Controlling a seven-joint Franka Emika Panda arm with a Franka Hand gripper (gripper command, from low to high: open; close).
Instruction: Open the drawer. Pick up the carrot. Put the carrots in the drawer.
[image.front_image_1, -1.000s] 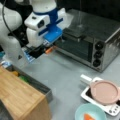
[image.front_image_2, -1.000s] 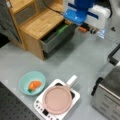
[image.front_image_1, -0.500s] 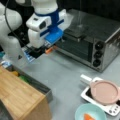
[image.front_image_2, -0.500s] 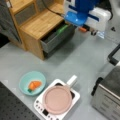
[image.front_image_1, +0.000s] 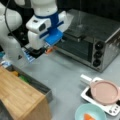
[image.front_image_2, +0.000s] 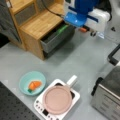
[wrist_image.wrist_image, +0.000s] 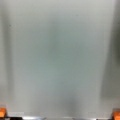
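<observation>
Gripper (image.front_image_2: 87, 30) above bare table, beside open drawer (image.front_image_2: 56, 37); gripper open and empty. Carrot (image.front_image_2: 34, 85) well apart, in bowl (image.front_image_2: 23, 81).

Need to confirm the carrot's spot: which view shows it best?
A front view: the carrot lies in full sight inside the teal bowl. In a front view it is cut off at the bottom edge. The wrist view shows only bare grey surface.

The drawer (image.front_image_2: 56, 40) is dark grey under a light-brown wooden cabinet top (image.front_image_2: 41, 22), with a green vegetable (image.front_image_2: 62, 28) inside. An orange carrot (image.front_image_2: 34, 85) lies in a pale teal bowl (image.front_image_2: 23, 82); the worktop (image.front_image_1: 67, 72) is plain grey, the pan (image.front_image_2: 57, 100) dusty pink, the toaster oven (image.front_image_1: 100, 37) silver with black knobs
</observation>
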